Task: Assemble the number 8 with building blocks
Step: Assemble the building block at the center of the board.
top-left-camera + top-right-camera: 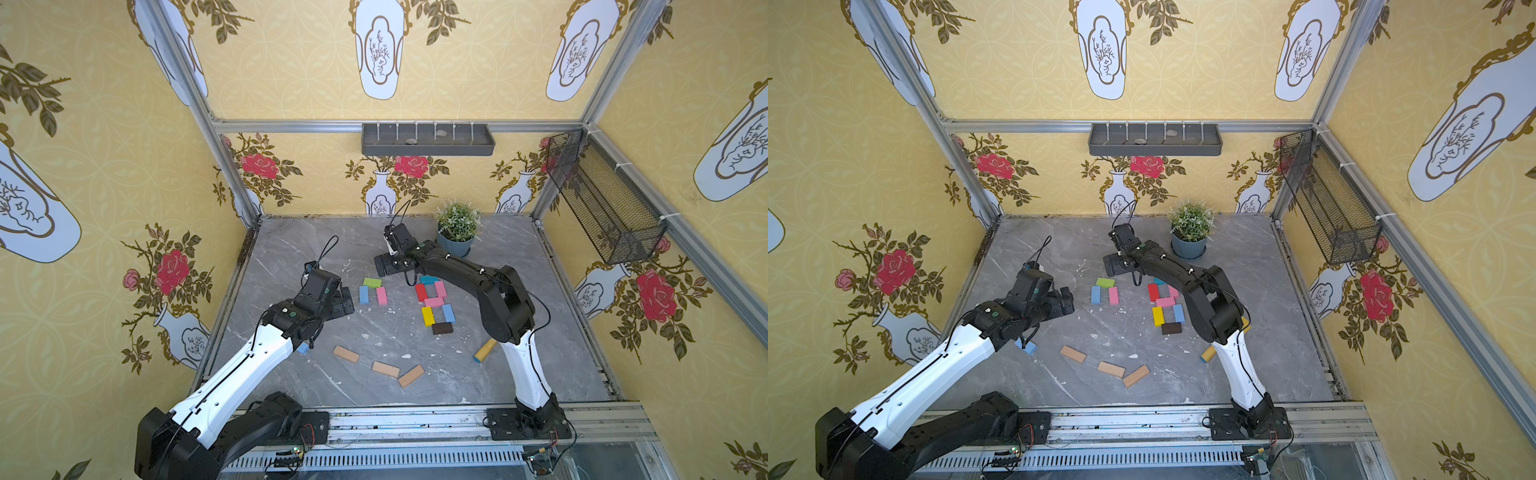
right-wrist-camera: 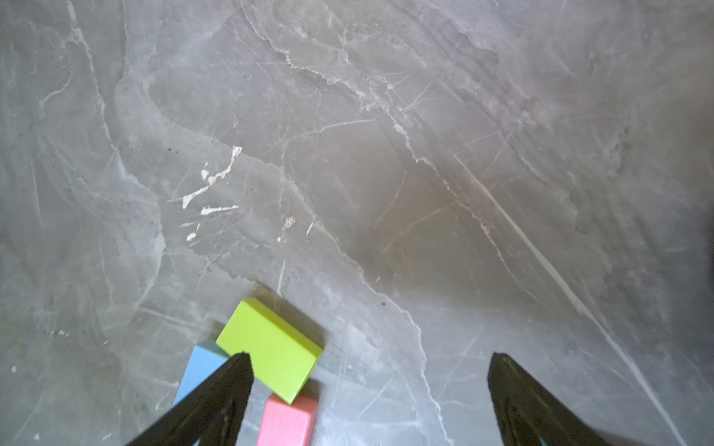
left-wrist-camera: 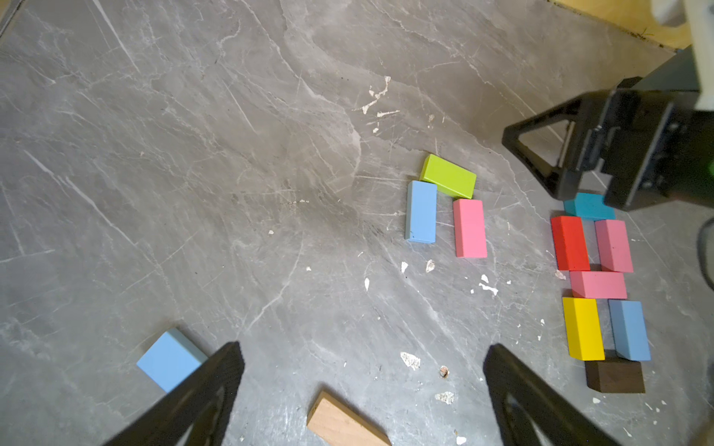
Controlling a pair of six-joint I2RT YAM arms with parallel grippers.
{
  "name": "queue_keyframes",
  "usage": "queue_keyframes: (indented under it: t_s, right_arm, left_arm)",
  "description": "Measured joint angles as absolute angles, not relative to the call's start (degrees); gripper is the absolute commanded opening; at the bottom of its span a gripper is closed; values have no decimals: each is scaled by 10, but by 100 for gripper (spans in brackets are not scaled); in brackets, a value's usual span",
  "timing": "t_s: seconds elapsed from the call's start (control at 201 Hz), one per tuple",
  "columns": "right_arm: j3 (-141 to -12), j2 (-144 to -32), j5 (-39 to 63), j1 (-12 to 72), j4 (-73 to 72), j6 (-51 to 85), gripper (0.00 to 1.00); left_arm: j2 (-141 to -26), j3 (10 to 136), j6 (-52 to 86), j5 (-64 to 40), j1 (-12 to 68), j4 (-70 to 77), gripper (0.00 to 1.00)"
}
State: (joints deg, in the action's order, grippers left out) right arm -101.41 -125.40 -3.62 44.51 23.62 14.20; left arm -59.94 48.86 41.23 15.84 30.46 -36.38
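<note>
Hovering over tabletop | left gripper: jaws apart, empty | right gripper: jaws apart, empty, near green block

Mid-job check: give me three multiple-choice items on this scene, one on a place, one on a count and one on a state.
1. Where does the green block lie?
A. Across the far ends of a light blue block and a pink block
B. Alone, far from all other blocks
C. In a gripper's grasp

2. How many plain tan blocks lie loose on the table?
A. Two
B. Three
C. Five

3. What state is the right gripper in?
A. Shut on a block
B. Open, holding nothing
C. Out of view

Answers:
1 A: both top views show it capping that pair.
2 B: three lie toward the front.
3 B: its wrist view shows the fingers spread, with nothing held between them.
</note>
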Motion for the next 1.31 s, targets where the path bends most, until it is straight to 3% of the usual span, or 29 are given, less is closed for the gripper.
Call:
queue_keyframes:
  t_s: [0.413, 0.687, 1.309]
  right_arm:
    - [-869, -1166, 40, 467, 238, 271, 97]
    - [-805, -1144, 78, 477, 221, 347, 80]
    - [-900, -1213, -67, 541, 307, 317, 78]
  left_arm:
    - [-573, 465, 416, 116, 272, -355, 100]
    - [-575, 455, 416, 102, 270, -340, 100]
    - [-580, 453, 416, 94, 269, -336, 100]
